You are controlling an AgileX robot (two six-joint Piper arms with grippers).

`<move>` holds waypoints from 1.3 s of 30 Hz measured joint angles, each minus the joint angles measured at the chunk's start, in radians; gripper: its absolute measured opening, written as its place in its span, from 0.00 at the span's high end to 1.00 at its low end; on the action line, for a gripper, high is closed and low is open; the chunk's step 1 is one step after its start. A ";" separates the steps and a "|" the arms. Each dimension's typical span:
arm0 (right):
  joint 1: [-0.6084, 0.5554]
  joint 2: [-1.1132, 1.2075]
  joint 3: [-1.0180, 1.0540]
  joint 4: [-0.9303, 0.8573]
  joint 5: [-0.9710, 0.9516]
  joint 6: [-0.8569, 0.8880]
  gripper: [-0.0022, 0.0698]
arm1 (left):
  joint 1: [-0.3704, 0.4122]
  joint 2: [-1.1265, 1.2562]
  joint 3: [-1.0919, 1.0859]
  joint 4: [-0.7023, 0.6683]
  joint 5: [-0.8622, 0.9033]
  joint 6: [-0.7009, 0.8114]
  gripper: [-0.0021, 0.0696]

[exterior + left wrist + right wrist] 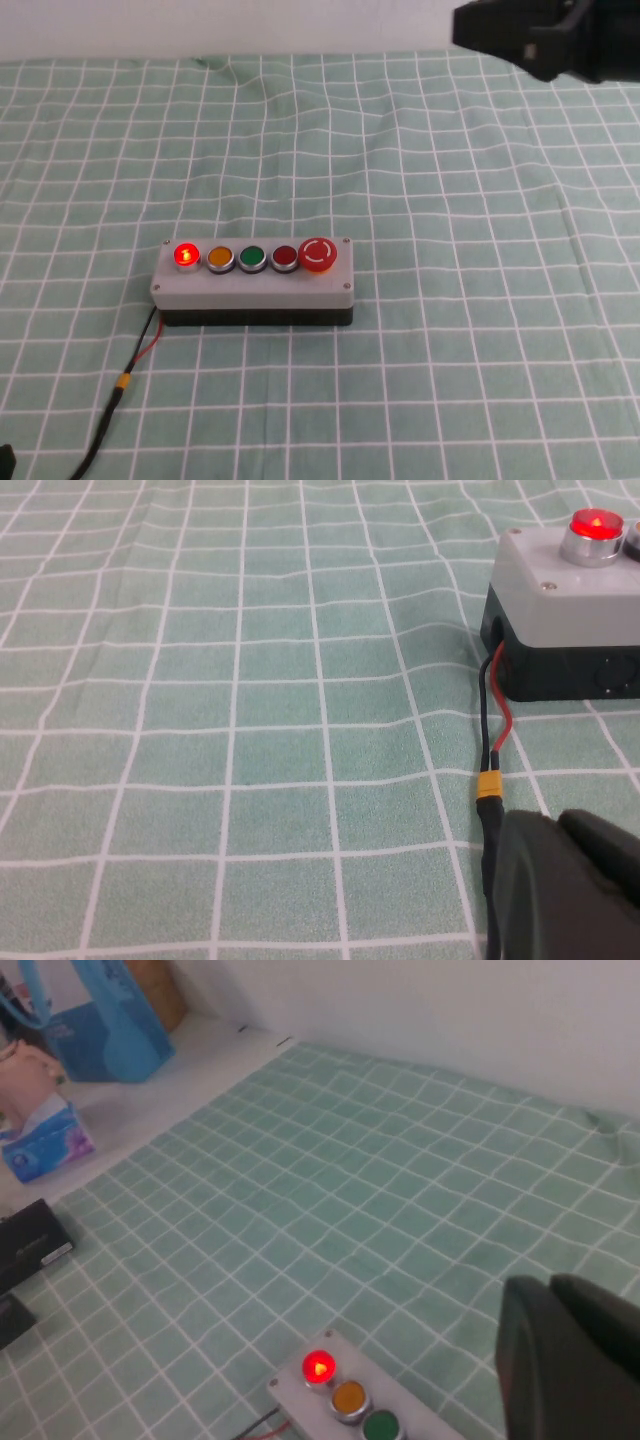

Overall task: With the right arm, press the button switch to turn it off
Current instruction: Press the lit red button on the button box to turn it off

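- Right gripper [505, 35] hovers over the far right of the checked cloth [450, 200]; nothing seen in it, its opening I cannot tell.
- Button box [253, 285] sits well apart, to its left and nearer the robot, leftmost red button [186, 255] glowing.
- Left gripper [565, 880] is low, just beside the box's cable [492, 730]; grip unclear.
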 joint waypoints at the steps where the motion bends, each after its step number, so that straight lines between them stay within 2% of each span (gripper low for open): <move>1: 0.038 0.014 -0.020 -0.013 -0.018 0.000 0.99 | 0.000 0.000 0.000 0.000 0.000 0.000 0.98; 7: 0.244 0.109 -0.124 -0.082 -0.121 0.012 0.99 | 0.000 0.000 0.000 0.000 0.000 0.000 0.98; 12: 0.345 0.212 -0.208 -0.164 -0.186 0.063 0.99 | 0.000 0.000 0.000 0.000 0.000 0.000 0.98; 18: 0.406 0.335 -0.317 -0.292 -0.202 0.144 0.99 | 0.000 0.000 0.000 0.000 0.000 0.000 0.98; 29: 0.514 0.470 -0.497 -0.719 -0.189 0.473 0.99 | 0.000 0.000 0.000 0.000 0.000 0.000 0.98; 39: 0.558 0.601 -0.601 -0.784 -0.178 0.541 0.99 | 0.000 0.000 0.000 0.000 0.000 0.000 0.98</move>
